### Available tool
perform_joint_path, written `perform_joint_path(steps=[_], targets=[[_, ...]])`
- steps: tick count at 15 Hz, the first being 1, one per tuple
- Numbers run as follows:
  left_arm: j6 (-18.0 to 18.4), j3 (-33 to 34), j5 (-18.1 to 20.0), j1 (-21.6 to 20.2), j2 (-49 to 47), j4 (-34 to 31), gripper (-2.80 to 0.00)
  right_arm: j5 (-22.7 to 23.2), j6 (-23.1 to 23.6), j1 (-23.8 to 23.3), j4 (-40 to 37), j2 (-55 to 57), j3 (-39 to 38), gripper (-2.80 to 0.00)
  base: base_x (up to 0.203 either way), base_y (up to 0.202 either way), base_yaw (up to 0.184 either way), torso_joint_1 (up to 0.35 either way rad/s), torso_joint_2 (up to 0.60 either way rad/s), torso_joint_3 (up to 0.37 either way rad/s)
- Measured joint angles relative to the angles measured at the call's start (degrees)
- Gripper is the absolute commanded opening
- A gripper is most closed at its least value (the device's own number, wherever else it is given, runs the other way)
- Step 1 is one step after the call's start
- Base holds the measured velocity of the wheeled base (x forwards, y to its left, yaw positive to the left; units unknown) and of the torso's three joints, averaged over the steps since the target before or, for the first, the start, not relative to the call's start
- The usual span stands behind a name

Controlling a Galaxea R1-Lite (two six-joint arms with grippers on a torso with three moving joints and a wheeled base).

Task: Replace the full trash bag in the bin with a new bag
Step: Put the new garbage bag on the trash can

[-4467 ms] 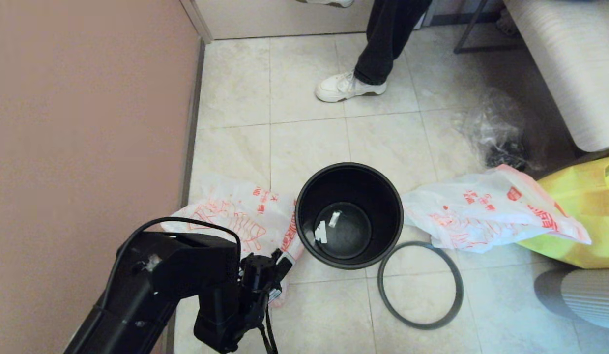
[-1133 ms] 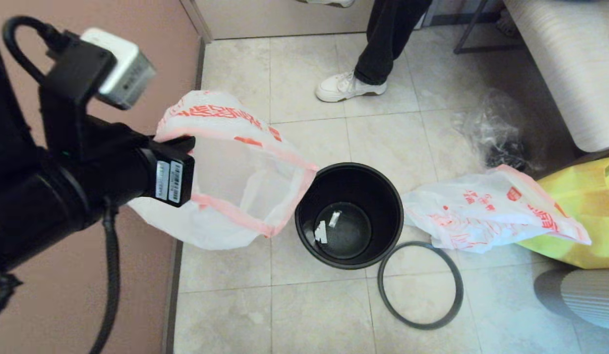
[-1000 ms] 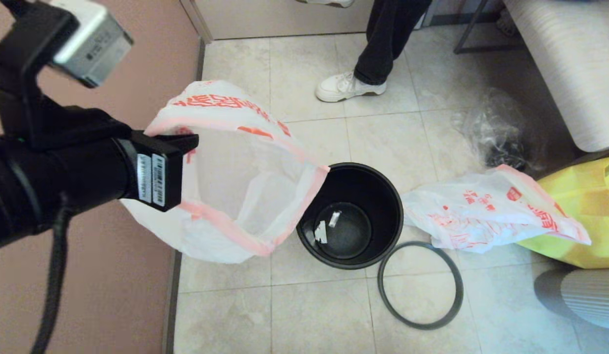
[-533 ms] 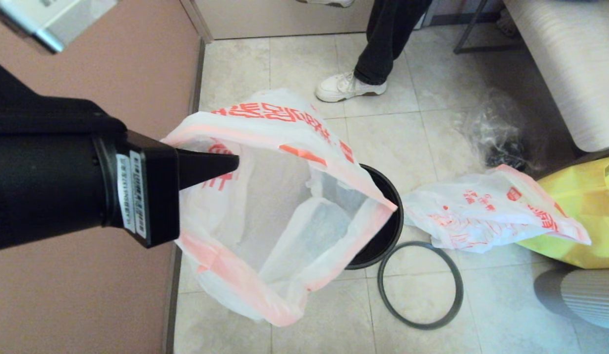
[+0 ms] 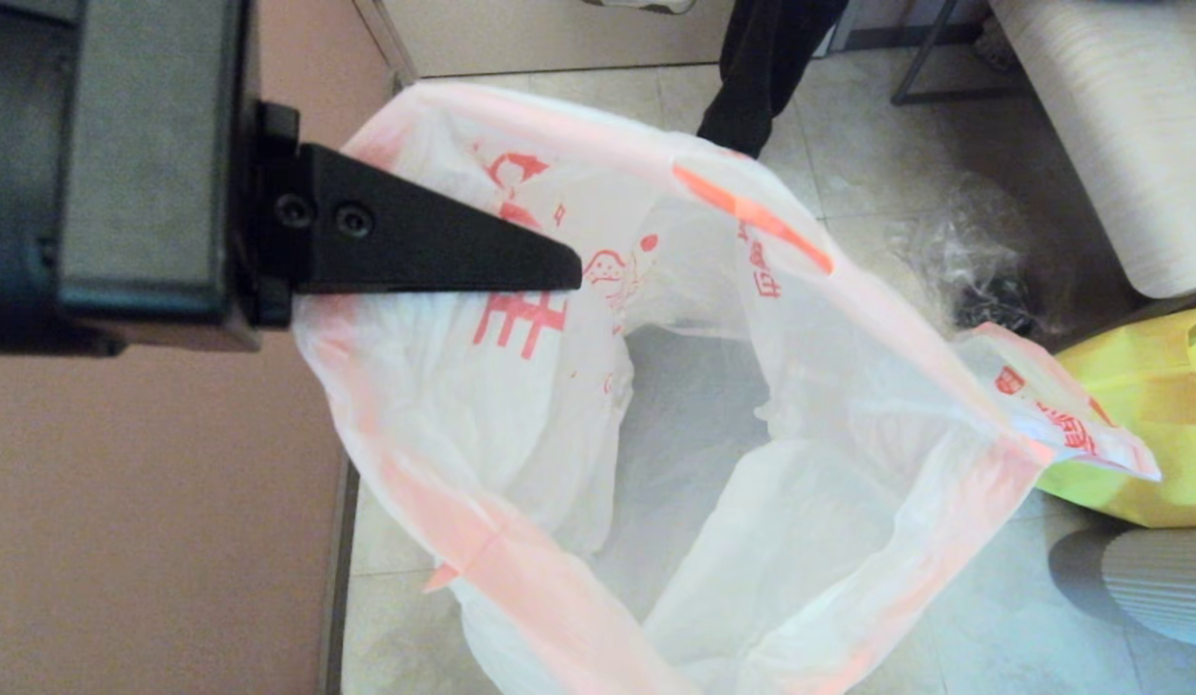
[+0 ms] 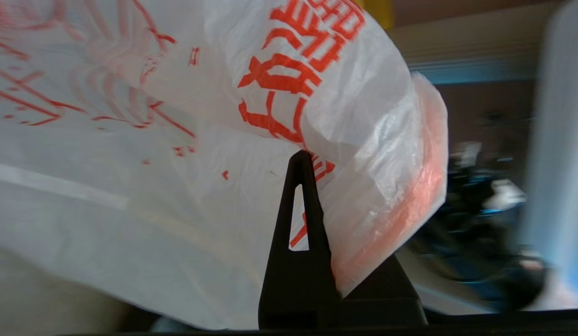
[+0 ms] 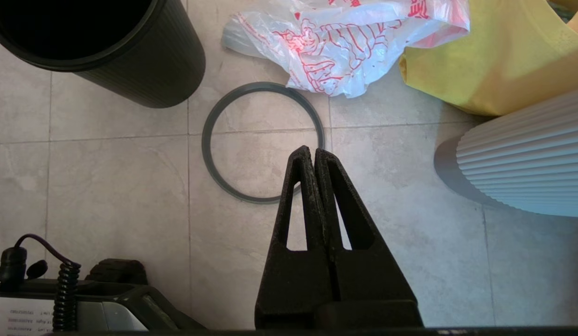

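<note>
Carrying new bag [image 5: 520,405] aloft in left gripper [image 5: 559,270], jaws pinched shut on pink-edged rim, mouth gaping over where bin should be (bin hidden behind plastic in head view). Old bag evidently out already: lying on tiles beside yellow fabric bag [image 7: 494,60], contents not discernible. Still to do: lower liner in, fold over rim, refit ring. Right wrist view alone shows bin [image 7: 130,60] unlined and dark grey ring [image 7: 209,154] loose on floor. Right gripper [image 7: 314,156] shut, empty, held well above floor.
</note>
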State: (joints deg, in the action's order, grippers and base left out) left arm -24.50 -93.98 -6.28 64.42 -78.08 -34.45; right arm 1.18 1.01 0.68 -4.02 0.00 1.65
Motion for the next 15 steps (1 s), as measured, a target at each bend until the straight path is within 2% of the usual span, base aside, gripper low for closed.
perform_joint_path(steps=[2, 4, 6, 12, 15], targets=[[-3.99, -6.06, 3.43, -0.22, -1.59, -3.46, -2.80, 0.02, 0.00, 0.00, 0.01, 0.00, 0.00, -2.80, 0.000, 0.000, 0.000, 0.000, 0.00, 0.000], [-8.85, -12.93, 6.60, -0.31, -3.77, -9.75, -2.80, 0.02, 0.00, 0.00, 0.01, 0.00, 0.00, -2.80, 0.000, 0.000, 0.000, 0.000, 0.00, 0.000], [-11.53, -15.82, 7.73, -0.90, -5.55, -13.24, -2.80, 0.00, 0.00, 0.00, 0.00, 0.00, 0.01, -2.80, 0.000, 0.000, 0.000, 0.000, 0.00, 0.000], [-14.24, -16.93, 8.08, -0.67, -6.62, -17.23, -2.80, 0.02, 0.00, 0.00, 0.01, 0.00, 0.00, -2.80, 0.000, 0.000, 0.000, 0.000, 0.00, 0.000], [-14.28, -16.61, 11.35, -0.54, -7.03, -18.14, -2.80, 0.02, -0.01, 0.00, 0.00, 0.00, 0.01, -2.80, 0.000, 0.000, 0.000, 0.000, 0.00, 0.000]])
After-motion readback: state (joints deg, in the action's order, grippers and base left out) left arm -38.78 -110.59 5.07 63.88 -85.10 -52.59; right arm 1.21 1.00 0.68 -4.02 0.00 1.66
